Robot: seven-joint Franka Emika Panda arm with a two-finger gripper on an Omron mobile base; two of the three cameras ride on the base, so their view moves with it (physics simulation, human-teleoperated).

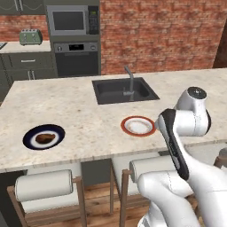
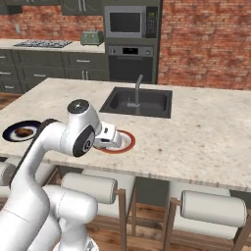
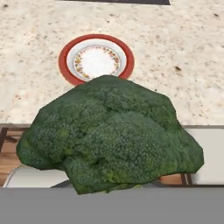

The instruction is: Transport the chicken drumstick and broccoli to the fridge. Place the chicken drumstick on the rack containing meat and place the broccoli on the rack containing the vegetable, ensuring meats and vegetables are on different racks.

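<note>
Here the fingers are closed on the broccoli [image 3: 111,135], which sits right in front of the hand camera as a big dark-green bumpy head; the fingertips themselves are hidden behind it. The hand hangs over the near edge of the worktop [image 1: 80,106], above the stools. In the right base view the hand [image 2: 109,137] shows as a white block in front of a red plate, though the broccoli cannot be made out there.

Just beyond the broccoli lies the red plate [image 3: 96,59], a red-rimmed white dish with a ring of small flecks round its centre. It is bare. The same plate [image 1: 138,126] sits near the front of the worktop, between the sink and the edge.

Well to the left on the worktop is a blue plate [image 1: 43,136], dark-rimmed with a white centre, and on it lies the drumstick [image 1: 45,138], a small reddish-brown lump. In the right base view this plate [image 2: 20,131] is partly behind the arm.

The sink [image 1: 125,90] is a dark basin set into the worktop, with a grey tap [image 1: 130,79] at its back edge. Three stools [image 1: 44,186] stand under the near edge.
</note>
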